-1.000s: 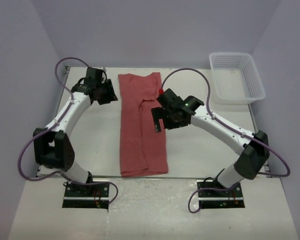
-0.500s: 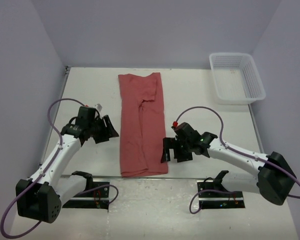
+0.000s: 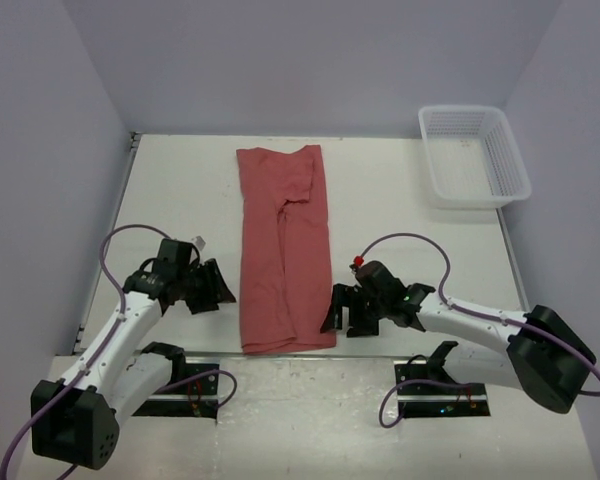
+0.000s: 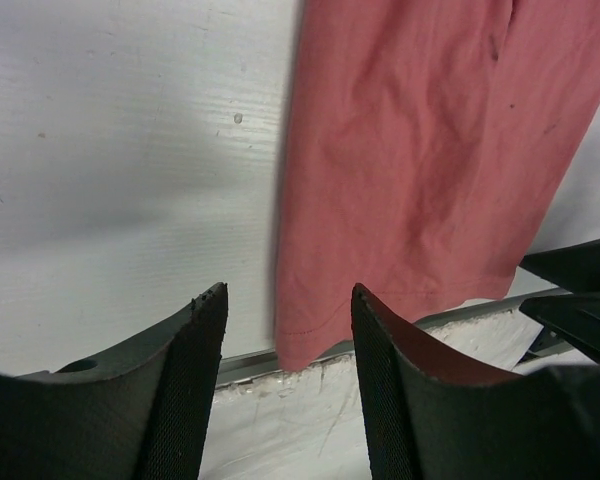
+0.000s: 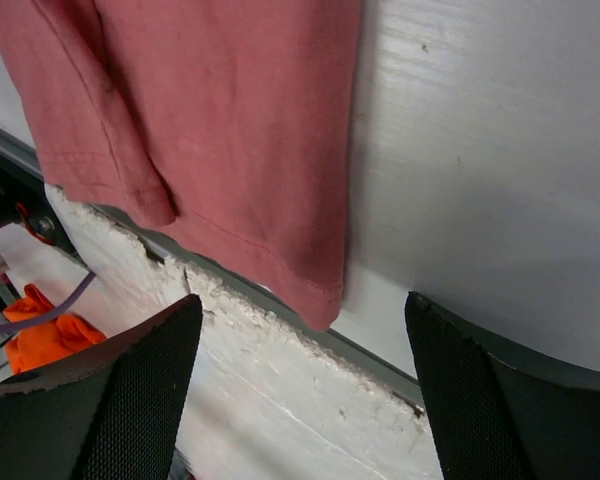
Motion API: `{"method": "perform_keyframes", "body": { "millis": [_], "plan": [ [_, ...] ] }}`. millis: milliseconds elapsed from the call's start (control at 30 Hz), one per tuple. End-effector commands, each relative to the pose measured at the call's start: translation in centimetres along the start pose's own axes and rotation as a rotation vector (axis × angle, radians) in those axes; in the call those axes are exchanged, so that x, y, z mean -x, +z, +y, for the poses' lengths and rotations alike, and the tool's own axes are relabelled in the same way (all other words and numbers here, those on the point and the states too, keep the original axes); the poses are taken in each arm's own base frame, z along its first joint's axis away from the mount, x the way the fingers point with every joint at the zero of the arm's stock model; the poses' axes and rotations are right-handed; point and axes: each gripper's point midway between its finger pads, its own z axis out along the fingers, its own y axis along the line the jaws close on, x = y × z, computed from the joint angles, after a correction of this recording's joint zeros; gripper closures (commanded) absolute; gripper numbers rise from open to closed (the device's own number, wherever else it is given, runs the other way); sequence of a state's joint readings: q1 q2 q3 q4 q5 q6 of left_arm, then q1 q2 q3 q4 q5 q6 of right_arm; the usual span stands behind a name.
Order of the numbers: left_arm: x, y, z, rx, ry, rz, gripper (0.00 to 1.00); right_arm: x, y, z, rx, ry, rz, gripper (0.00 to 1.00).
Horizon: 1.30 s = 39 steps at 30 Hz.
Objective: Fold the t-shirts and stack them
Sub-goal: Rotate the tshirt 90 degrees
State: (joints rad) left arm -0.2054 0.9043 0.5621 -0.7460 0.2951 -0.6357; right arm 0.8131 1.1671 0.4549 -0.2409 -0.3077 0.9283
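Both arms have come back toward the near end of the table (image 3: 400,200), and in the last little while they slid even closer to the front edge. The red t-shirt (image 3: 283,250) has not moved at all. It lies flat as one long strip, already folded in from the sides, and runs from the far side of the table down to the front edge.

The left gripper (image 3: 220,287) sits just beside the shirt's near left corner. Its two fingers are spread apart and hold nothing. The right gripper (image 3: 330,310) sits just beside the near right corner, and it too is spread wide with nothing in it. Neither one touches the cloth yet.

I think the long fold is done. The next job looks like pinching the two near corners and carrying them up to the far end, to fold the strip in half.

One thing could make that hard: the bottom hem lies right on the front edge, partly over the metal strip (image 4: 245,365) there (the paint along that edge is chipped and rough). The cloth is thin and flat, so a finger may slide over it and miss.

The white basket (image 3: 473,155) is in the far right corner, well apart from everything. Something orange (image 5: 40,320) shows below the table edge. I see only one shirt, so there is no stack yet.
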Motion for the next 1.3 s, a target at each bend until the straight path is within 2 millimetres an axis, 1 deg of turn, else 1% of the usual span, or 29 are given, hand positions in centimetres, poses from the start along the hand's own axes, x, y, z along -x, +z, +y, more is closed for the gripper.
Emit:
{"method": "perform_keyframes", "body": {
  "millis": [0, 100, 133, 200, 233, 333, 367, 467, 600, 633, 733, 800, 933, 1100, 1133, 1267],
  "plan": [
    [-0.6, -0.4, -0.1, -0.009, 0.004, 0.003, 0.46, 0.3, 1.0, 0.2, 0.008, 0.050, -0.026, 0.18],
    [-0.7, -0.7, 0.3, 0.013, 0.007, -0.006, 0.46, -0.4, 1.7, -0.2, -0.024, 0.061, -0.025, 0.18],
    [-0.6, -0.9, 0.3, 0.012, 0.012, -0.015, 0.46, -0.8, 2.1, -0.8, -0.035, 0.067, -0.009, 0.18],
    [-0.8, -1.1, 0.6, 0.025, 0.013, -0.014, 0.46, -1.0, 2.8, -0.6, -0.022, 0.072, -0.003, 0.18],
    [-0.8, -1.3, 0.5, 0.020, 0.016, -0.019, 0.46, -1.4, 3.3, -1.1, -0.043, 0.075, 0.014, 0.19],
    [-0.8, -1.6, 0.5, 0.026, 0.022, -0.021, 0.46, -2.0, 4.2, -1.1, -0.049, 0.081, 0.033, 0.23],
    [-0.9, -1.7, 0.6, 0.035, 0.021, -0.018, 0.46, -2.6, 4.3, -1.0, -0.052, 0.086, 0.043, 0.23],
    [-0.9, -1.7, 0.7, 0.044, 0.033, -0.010, 0.46, -3.3, 4.3, -0.9, -0.056, 0.084, 0.042, 0.25],
    [-0.9, -1.6, 0.9, 0.064, 0.049, 0.003, 0.47, -3.8, 4.0, -0.7, -0.066, 0.093, 0.027, 0.25],
    [-0.8, -1.6, 1.0, 0.067, 0.054, 0.005, 0.47, -4.0, 3.9, -1.2, -0.084, 0.101, 0.028, 0.25],
    [-0.8, -1.6, 1.0, 0.071, 0.063, 0.009, 0.47, -4.3, 3.4, -1.6, -0.105, 0.119, 0.003, 0.25],
    [-0.9, -1.5, 1.1, 0.076, 0.065, 0.011, 0.47, -4.2, 3.0, -2.0, -0.109, 0.140, -0.022, 0.25],
    [-1.0, -1.4, 1.3, 0.078, 0.063, 0.013, 0.47, -4.0, 2.4, -3.6, -0.162, 0.167, -0.070, 0.25],
    [-0.8, -1.8, 0.7, 0.063, 0.066, 0.007, 0.48, -3.8, 2.7, -3.8, -0.190, 0.179, -0.072, 0.26],
    [-0.8, -1.9, 0.7, 0.069, 0.067, 0.005, 0.48, -4.0, 2.8, -4.2, -0.209, 0.184, -0.065, 0.27],
    [-0.4, -2.3, 0.8, 0.088, 0.080, -0.002, 0.48, -3.8, 3.0, -4.2, -0.228, 0.210, -0.069, 0.31]
  ]
}}
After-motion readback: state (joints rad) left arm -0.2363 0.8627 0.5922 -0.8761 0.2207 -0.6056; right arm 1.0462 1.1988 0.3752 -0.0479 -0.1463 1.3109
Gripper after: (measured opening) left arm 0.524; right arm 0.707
